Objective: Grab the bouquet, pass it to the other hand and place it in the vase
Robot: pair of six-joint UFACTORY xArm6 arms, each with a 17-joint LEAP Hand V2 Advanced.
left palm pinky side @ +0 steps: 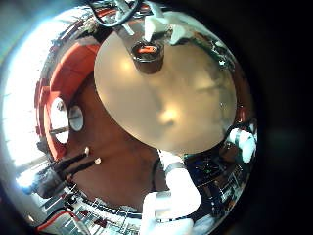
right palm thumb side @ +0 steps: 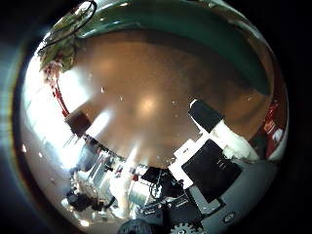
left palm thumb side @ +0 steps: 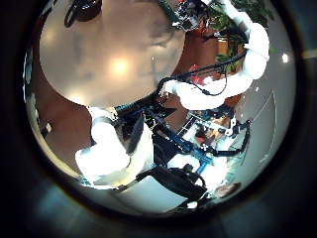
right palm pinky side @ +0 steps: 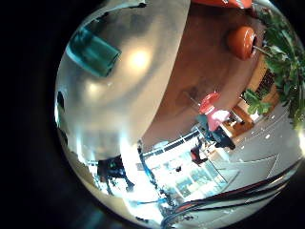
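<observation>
While both palms hover, round glossy table (left palm pinky side: 166,93), cylindrical vase (left palm pinky side: 149,59)

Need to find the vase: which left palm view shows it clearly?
The little finger side view: the vase stands upright on the round table; the thumb side view shows no clear vase.
</observation>
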